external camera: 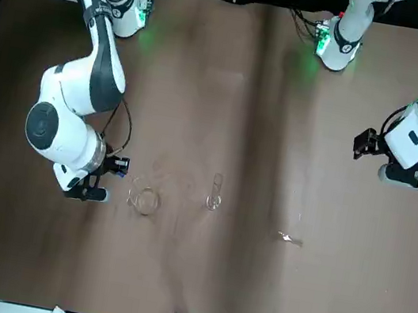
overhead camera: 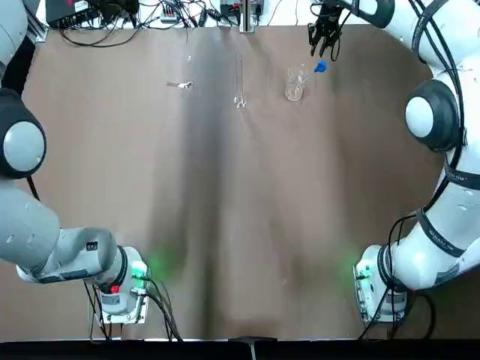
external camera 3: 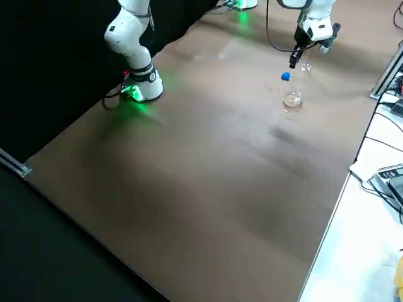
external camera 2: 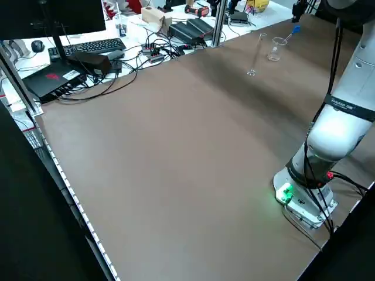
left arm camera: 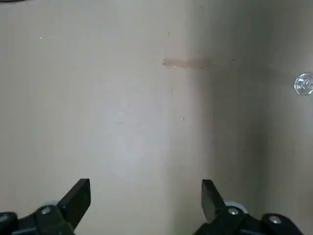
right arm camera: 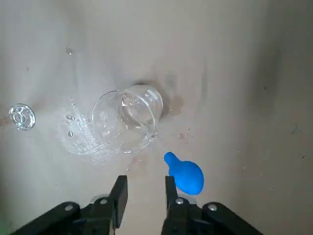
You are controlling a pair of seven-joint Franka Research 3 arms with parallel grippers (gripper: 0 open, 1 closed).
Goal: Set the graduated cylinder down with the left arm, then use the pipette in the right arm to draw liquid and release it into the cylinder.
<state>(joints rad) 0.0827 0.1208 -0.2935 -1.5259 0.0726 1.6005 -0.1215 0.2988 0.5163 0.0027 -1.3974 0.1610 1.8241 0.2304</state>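
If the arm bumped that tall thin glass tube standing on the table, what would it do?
The tube would probably tip easily, being tall and narrow on a small foot. It looks like clear glass, so a fall might break it. The drops on the table nearby could perhaps let its foot slide.

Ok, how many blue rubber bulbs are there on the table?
1: the bright blue pipette bulb, beside the short clear glass beaker, near the right gripper.

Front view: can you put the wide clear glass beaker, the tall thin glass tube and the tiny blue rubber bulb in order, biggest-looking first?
1. Wide clear glass beaker
2. Tall thin glass tube
3. Tiny blue rubber bulb
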